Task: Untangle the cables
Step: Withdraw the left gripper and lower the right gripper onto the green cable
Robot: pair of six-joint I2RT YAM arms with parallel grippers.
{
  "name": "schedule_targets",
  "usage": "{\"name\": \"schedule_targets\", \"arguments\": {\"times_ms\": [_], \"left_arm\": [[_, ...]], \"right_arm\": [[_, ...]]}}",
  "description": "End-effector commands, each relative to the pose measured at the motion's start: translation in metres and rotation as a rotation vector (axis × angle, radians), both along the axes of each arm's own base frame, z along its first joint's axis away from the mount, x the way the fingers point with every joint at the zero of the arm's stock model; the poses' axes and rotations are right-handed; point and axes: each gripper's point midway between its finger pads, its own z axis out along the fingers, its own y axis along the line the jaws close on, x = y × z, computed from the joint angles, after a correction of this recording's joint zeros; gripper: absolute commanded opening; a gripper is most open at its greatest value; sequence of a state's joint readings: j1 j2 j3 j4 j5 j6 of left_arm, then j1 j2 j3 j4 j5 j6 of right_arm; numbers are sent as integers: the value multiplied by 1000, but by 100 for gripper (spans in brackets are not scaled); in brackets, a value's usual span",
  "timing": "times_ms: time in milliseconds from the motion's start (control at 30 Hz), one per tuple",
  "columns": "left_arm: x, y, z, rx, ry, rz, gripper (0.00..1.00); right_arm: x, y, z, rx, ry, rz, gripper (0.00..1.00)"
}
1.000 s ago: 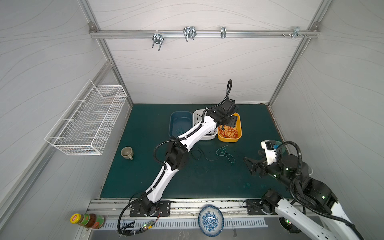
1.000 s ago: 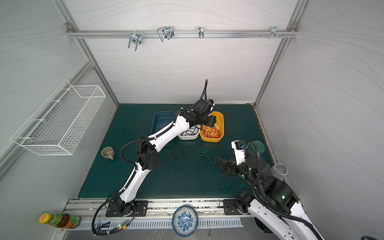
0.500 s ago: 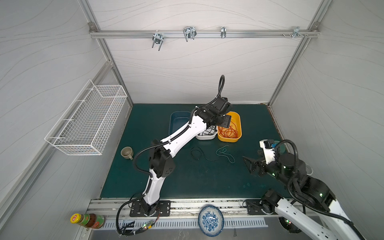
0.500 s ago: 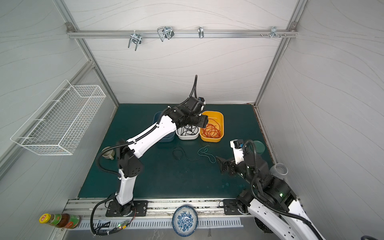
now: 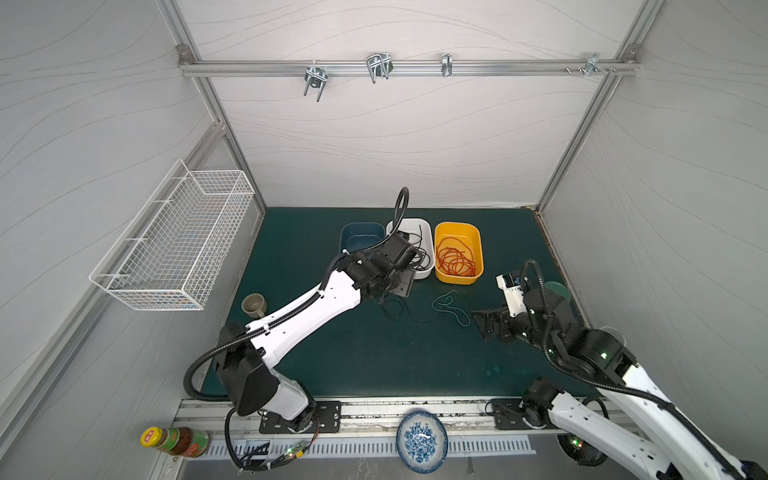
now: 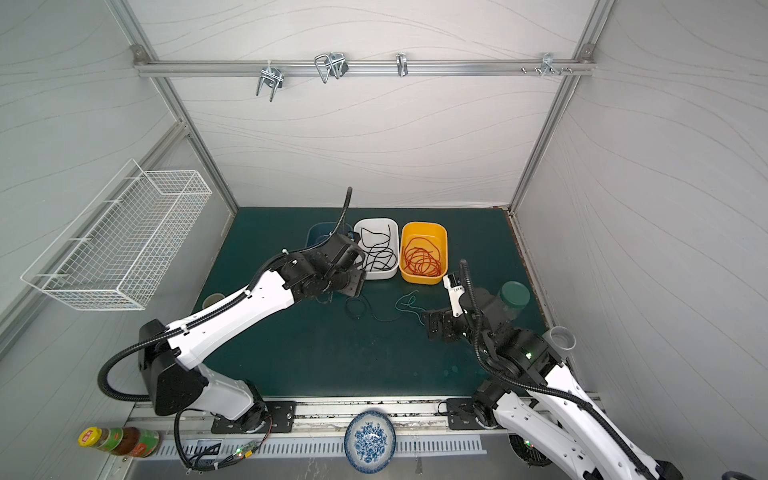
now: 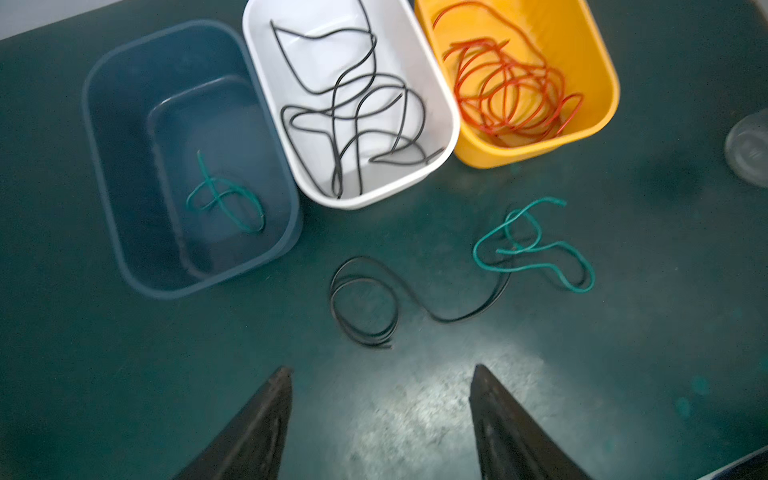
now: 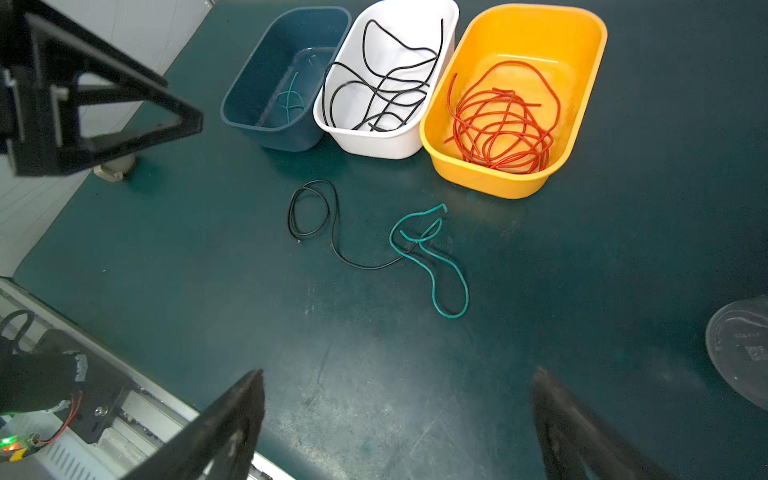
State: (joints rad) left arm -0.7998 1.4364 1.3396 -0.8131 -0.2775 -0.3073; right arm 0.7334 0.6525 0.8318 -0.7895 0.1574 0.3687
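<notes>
Dark green desk (image 7: 623,332) carries what is left of the job: one black cable (image 7: 457,318) coiled just in front of the tubs, its end running into the loops of a teal cable (image 7: 519,270), where the two touch. Sorting looks nearly done. Black cables (image 7: 353,108) lie in the white tub (image 7: 415,50), red cables (image 7: 511,99) in the yellow tub (image 7: 582,50), and one teal piece (image 7: 220,199) in the blue tub (image 7: 124,104). Left jaws and right jaws alike stand parted and empty above bare desk. Next, I judge, each takes one strand and draws it off — towards the open near side, clear of the tub rims.
</notes>
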Motion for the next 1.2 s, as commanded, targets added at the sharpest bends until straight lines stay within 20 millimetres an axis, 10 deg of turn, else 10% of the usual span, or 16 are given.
{"name": "schedule_targets", "arguments": {"times_ms": [0, 633, 1167], "left_arm": [[-9, 30, 15, 42, -72, 39, 70], [-68, 134, -1, 106, -224, 154, 80], [-66, 146, 7, 54, -342, 213, 90]], "right_arm": [[4, 12, -11, 40, 62, -21, 99], [51, 57, -97, -51, 277, -121, 81], [103, 70, -148, -102, 354, -242, 56]]}}
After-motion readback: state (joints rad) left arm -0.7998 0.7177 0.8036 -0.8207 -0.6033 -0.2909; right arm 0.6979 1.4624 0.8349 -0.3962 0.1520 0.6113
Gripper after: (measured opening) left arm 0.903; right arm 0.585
